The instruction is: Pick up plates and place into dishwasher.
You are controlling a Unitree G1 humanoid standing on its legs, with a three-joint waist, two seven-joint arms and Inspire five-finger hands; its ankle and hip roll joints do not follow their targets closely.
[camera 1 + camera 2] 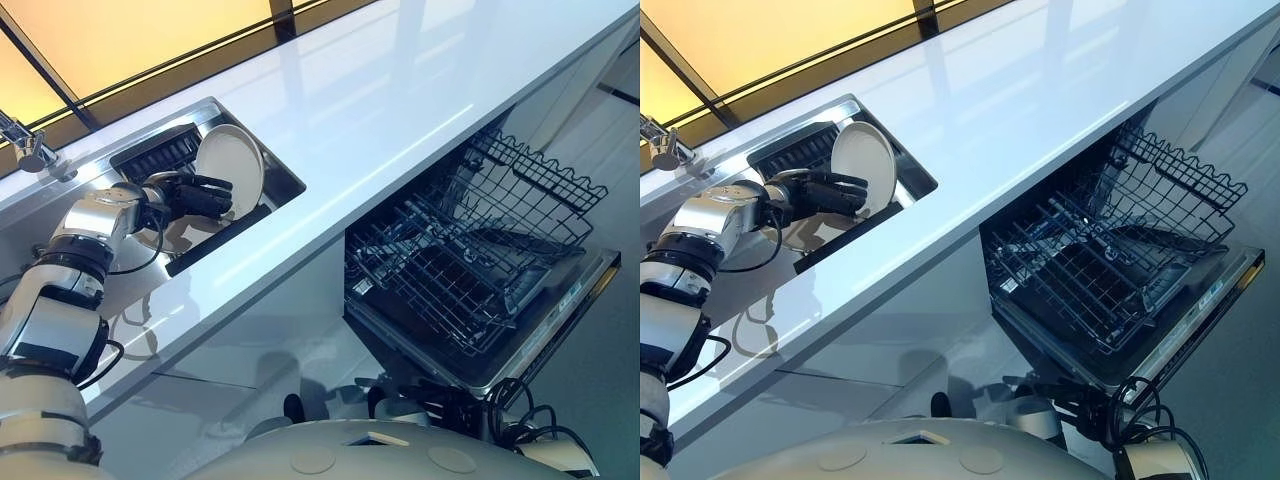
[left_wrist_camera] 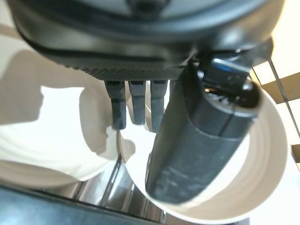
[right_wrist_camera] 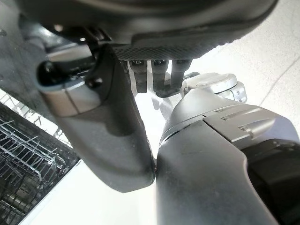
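Observation:
A round white plate (image 1: 232, 162) stands on edge, tilted, in the steel sink (image 1: 285, 178) at the left of the white counter. My left hand (image 1: 192, 194) reaches into the sink and is half open at the plate. In the left wrist view its thumb (image 2: 206, 126) lies across the plate's face (image 2: 269, 154) while the fingers (image 2: 138, 101) are in front of the rim. The open dishwasher (image 1: 470, 260) stands at the right below the counter, its wire rack pulled out over the lowered door. My right hand (image 3: 112, 131) hangs low, fingers relaxed, holding nothing.
A black ribbed drainer (image 1: 157, 153) sits at the sink's back end. A chrome tap (image 1: 27, 146) stands at the far left. A second pale dish (image 2: 47, 140) lies beside the plate. An upper wire basket (image 1: 545, 170) juts out above the lower rack.

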